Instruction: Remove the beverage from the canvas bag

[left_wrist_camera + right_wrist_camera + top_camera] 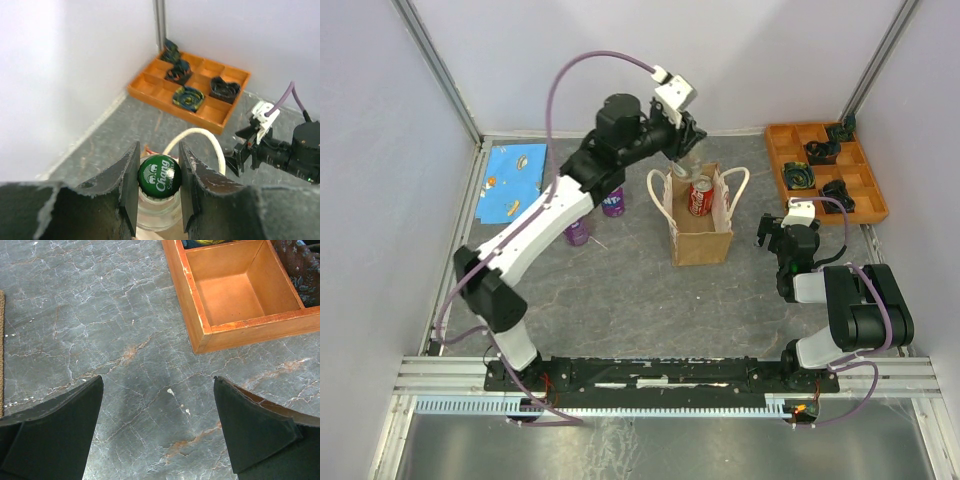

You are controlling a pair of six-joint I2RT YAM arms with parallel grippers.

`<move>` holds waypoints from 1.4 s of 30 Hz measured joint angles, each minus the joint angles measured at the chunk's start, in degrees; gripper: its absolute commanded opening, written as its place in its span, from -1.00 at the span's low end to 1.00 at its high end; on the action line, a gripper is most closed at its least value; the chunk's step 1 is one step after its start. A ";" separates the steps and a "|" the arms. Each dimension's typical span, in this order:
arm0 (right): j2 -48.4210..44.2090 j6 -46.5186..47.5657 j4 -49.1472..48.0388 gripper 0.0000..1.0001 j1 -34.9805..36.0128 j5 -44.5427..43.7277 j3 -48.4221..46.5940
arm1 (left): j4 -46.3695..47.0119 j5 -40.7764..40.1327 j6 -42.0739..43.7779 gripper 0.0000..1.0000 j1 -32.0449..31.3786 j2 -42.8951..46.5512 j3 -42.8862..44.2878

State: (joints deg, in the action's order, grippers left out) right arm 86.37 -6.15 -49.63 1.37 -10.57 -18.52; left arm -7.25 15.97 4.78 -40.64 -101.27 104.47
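Observation:
The tan canvas bag with cream handles stands mid-table, and a red cola can is upright inside it. My left gripper is over the bag's far end, shut on the neck of a clear glass bottle. In the left wrist view the fingers press both sides of the bottle's green Chang cap. One bag handle loops behind it. My right gripper is open and empty to the right of the bag. It hovers low over bare table.
An orange compartment tray with dark items sits at the far right and also shows in the right wrist view. Two purple cans and a blue packet lie left of the bag. Walls close the back and sides.

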 measured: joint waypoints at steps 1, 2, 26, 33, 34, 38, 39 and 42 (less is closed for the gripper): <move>0.00 0.00 0.00 0.99 0.00 0.00 0.00 | -0.55 -1.05 0.68 -0.94 0.00 1.77 0.13; 0.00 0.00 0.00 0.99 0.00 0.00 0.00 | -1.09 -2.51 1.33 -0.94 0.02 3.56 0.22; 0.00 0.00 0.00 0.99 0.00 0.02 0.00 | -0.09 -15.43 -2.29 -0.94 11.21 25.18 -39.39; 0.00 0.00 0.00 0.99 0.00 0.00 0.00 | 6.84 -14.53 -4.00 -0.94 12.48 24.83 -46.05; 0.00 0.00 0.00 0.99 0.00 0.02 0.00 | 8.85 -14.34 -4.28 -0.94 12.94 24.83 -47.17; 0.00 0.00 0.00 0.99 0.00 0.02 0.00 | 17.53 -13.79 -5.64 -0.94 14.69 24.83 -53.40; 0.00 0.00 0.00 0.99 0.00 0.02 0.00 | 19.30 -13.77 -5.81 -0.94 15.06 24.83 -55.17; 0.00 0.00 0.00 0.99 0.00 0.02 0.00 | 22.01 -13.73 -6.16 -0.94 15.80 24.30 -58.80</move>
State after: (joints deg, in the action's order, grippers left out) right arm 86.37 -6.15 -49.63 1.37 -10.55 -18.52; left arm 14.76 2.24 -1.39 -24.84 -76.97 45.67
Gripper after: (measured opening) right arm 0.991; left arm 0.389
